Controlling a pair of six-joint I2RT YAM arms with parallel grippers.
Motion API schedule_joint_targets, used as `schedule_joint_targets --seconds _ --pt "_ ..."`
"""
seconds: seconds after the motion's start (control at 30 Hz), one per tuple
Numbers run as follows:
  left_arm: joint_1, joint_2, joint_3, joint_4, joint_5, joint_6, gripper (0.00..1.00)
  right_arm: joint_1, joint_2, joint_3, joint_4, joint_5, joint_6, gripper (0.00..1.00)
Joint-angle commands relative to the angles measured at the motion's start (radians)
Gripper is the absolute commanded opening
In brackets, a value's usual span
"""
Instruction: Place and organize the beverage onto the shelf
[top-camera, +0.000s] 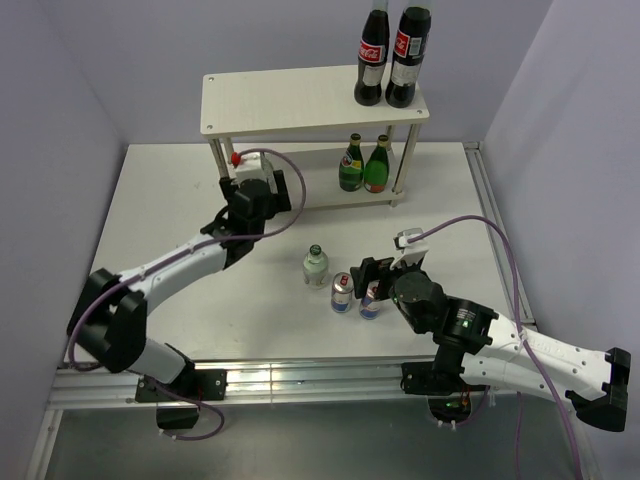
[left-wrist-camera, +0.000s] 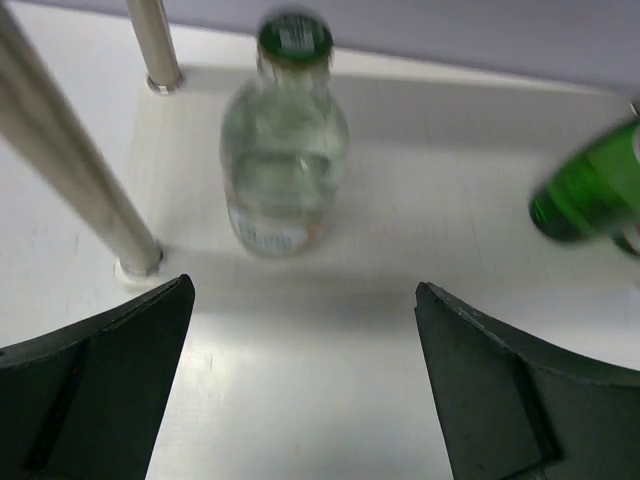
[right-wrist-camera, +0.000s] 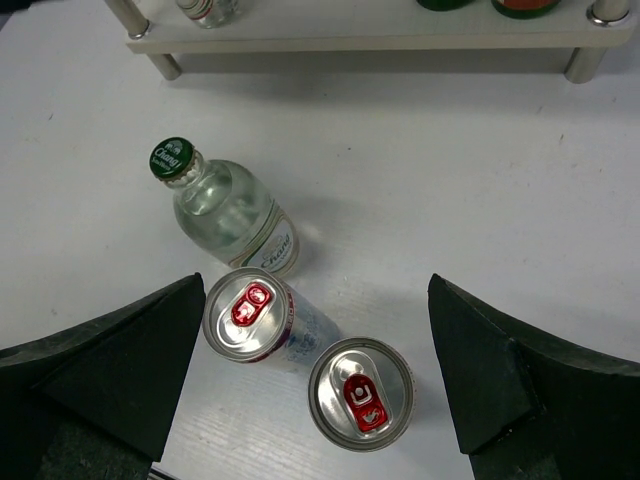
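left hand (left-wrist-camera: 302, 290) wide, clear bottle (left-wrist-camera: 285, 150) standing apart on shelf (left-wrist-camera: 450, 180): withdraw straight back; right hand (right-wrist-camera: 318, 285) wide above cans (right-wrist-camera: 248, 312).

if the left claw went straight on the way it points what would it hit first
Probably the clear green-capped bottle standing on the lower shelf board, nearly centred ahead of the open left claw. Nothing shows between them, though depth is unclear.
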Motion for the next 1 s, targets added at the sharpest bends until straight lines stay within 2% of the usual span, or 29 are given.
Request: schedule_joint_targets --seconds 0.0,0.13,0.2,0.27,0.4,0.53,0.73,0.97 --pt "-0.077 -0.133 -0.119 -0.027 0.053 -0.036 0.99 0.008 -0.011 -0.002 0.008 0.033 0.01 0.99" --pt "-0.215 -0.259 -0.253 -0.046 0.045 -0.076 0.99 0.006 -0.006 -0.001 0.004 0.044 0.012 1.0" --pt "-0.29 -0.331 -0.332 -0.032 0.096 -0.099 0.99 0.006 -0.006 -0.001 0.004 0.05 0.012 1.0" --pt "-0.381 -0.402 -0.43 0.041 0.111 -0.119 0.99 0.008 -0.006 0.002 0.001 0.058 0.012 1.0" --pt "-0.482 -0.465 -0.558 0.126 0.111 -0.173 0.99 0.006 -0.004 0.001 0.003 0.067 0.012 1.0" --pt "-0.513 -0.448 -0.622 0.19 0.11 -0.188 0.99 0.006 -0.006 0.001 -0.002 0.07 0.018 0.99" --pt "-0.548 -0.382 -0.632 0.285 0.07 -0.179 0.99 0.006 -0.015 -0.007 -0.008 0.07 0.027 1.0" --pt "-0.551 -0.188 -0.557 0.379 -0.025 -0.135 0.99 0.006 -0.018 -0.007 -0.009 0.07 0.027 0.99"
